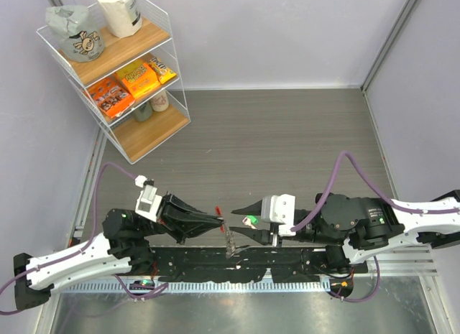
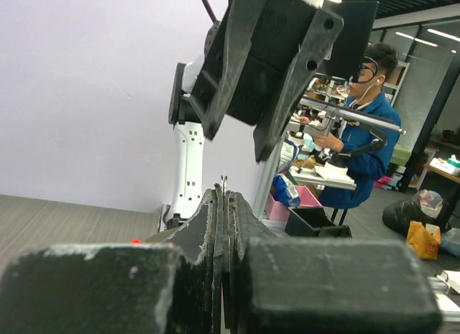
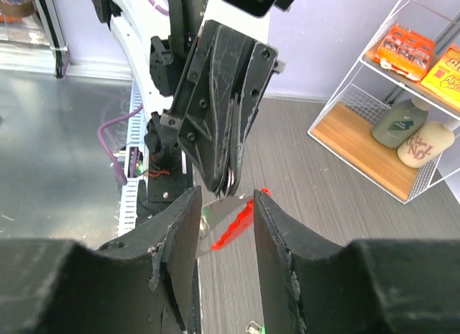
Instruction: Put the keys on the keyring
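Observation:
My left gripper (image 1: 220,221) is shut on the keyring (image 3: 231,225), pinching the top of the loop at its fingertips (image 3: 228,177). The ring's red arc and silvery wire hang just beyond the fingertips of my right gripper (image 3: 226,197), whose jaws stand apart; whether they touch the ring does not show. In the top view a red tip (image 1: 218,208) pokes out by the left fingers and a silvery chain-like piece (image 1: 230,242) hangs below. A green key (image 1: 251,220) shows deep between the right fingers, low in the right wrist view; I cannot tell whether it is held.
A white wire shelf (image 1: 154,126) with bags, orange snack packs and bottles stands at the far left. Purple cables loop from both arms. A metal rail (image 1: 215,284) runs along the near table edge under the arms.

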Robot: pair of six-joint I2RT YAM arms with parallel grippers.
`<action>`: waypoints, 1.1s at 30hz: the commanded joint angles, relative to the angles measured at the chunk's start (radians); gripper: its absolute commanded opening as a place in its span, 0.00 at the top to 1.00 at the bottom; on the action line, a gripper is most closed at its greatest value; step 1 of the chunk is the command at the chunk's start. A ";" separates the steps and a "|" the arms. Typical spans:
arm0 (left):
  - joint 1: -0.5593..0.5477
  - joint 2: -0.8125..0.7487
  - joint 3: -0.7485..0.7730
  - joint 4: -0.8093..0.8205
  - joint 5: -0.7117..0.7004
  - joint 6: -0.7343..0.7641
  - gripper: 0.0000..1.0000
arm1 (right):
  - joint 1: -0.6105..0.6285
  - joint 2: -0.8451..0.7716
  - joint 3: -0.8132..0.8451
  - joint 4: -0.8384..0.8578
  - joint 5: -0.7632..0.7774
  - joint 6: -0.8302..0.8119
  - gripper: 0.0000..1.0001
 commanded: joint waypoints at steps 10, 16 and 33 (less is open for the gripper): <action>-0.006 0.038 0.027 0.177 0.091 -0.038 1.00 | 0.007 0.020 0.068 -0.033 -0.005 0.018 0.67; -0.007 0.044 0.029 0.208 0.097 -0.058 1.00 | 0.007 0.040 0.067 -0.030 -0.035 0.018 0.68; -0.013 0.053 0.024 0.228 0.071 -0.055 1.00 | 0.009 0.079 0.079 0.010 -0.065 0.007 0.67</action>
